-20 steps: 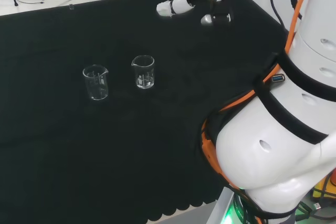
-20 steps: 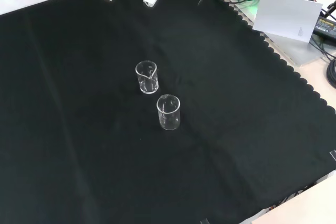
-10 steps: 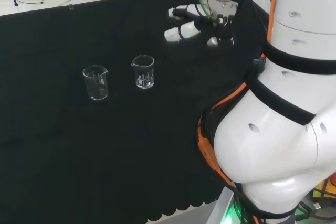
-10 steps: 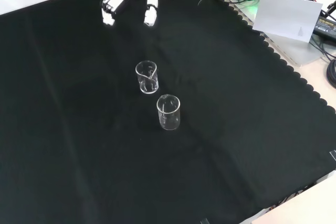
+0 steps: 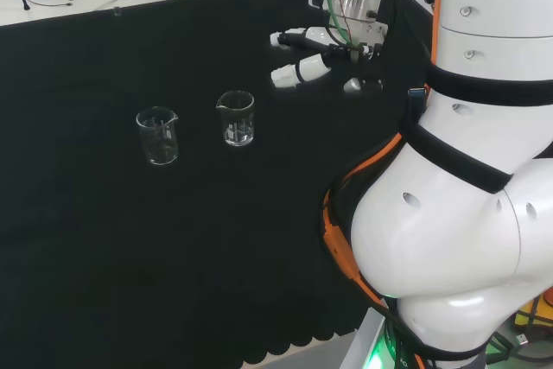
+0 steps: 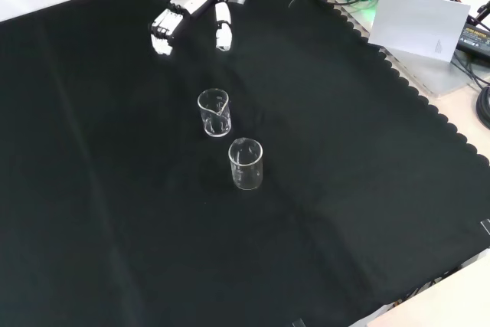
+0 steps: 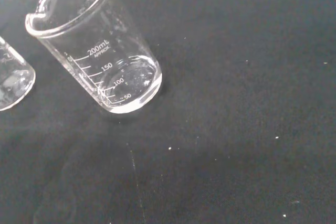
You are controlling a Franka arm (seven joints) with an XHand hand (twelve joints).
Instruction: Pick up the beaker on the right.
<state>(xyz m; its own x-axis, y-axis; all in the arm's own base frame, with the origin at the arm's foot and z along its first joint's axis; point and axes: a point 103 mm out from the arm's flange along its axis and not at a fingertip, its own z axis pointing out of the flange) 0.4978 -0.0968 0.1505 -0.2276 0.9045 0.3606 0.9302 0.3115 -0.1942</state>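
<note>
Two clear glass beakers stand upright and empty on the black cloth. In the head view the right beaker (image 5: 236,118) is a short way from the left beaker (image 5: 157,136). In the front view the same two are the upper beaker (image 6: 214,112) and the lower beaker (image 6: 246,163). The hand (image 5: 298,72) hovers right of and beyond the right beaker, fingers spread and fairly straight, holding nothing. In the front view the hand (image 6: 184,9) is above the upper beaker with a gap between them. The wrist view shows one beaker (image 7: 94,45) close, with printed scale marks, and the other's edge (image 7: 10,80).
The arm's white links (image 5: 467,196) with orange cable occupy the right of the head view. Cables, a grey box (image 6: 417,24) and other gear lie beyond the cloth's scalloped edge at the front view's upper right. Black cloth (image 6: 115,227) spreads widely around the beakers.
The hand has come from the cloth's far edge toward the right beaker, lower in the front view and nearer in the head view. The arm's links swung along. Both beakers stay put.
</note>
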